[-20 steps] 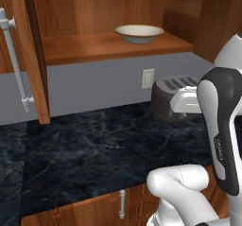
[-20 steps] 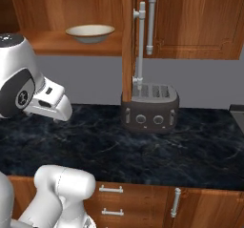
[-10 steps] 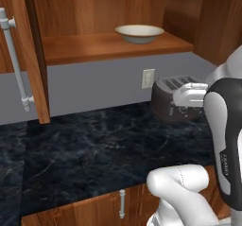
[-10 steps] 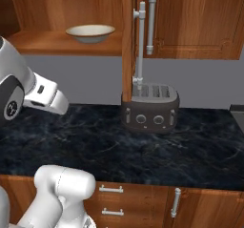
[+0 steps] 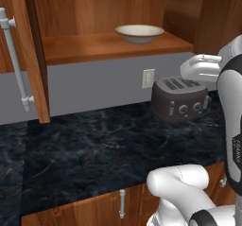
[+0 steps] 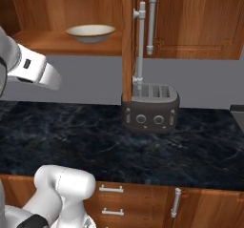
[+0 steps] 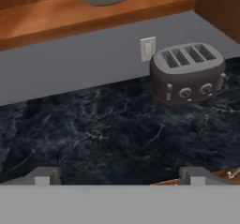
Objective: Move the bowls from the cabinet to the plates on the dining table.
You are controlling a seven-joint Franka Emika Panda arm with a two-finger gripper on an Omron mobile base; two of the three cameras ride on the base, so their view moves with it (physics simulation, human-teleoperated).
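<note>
Sitting alone on cabinet [image 5: 99, 12] shelf, cream bowl [image 5: 140, 32]; pincer [image 7: 117, 175] wide, empty.

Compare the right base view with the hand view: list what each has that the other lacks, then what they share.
Right base view alone: the open cabinet door with its silver bar handles, and drawers under the counter. Hand view alone: the wall outlet. Shared: the gripper, the cream bowl on the cabinet shelf, the toaster and the black marble counter.

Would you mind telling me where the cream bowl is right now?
The cream bowl sits on the open cabinet's shelf, toward its right end, above the toaster on the dark counter.
</note>
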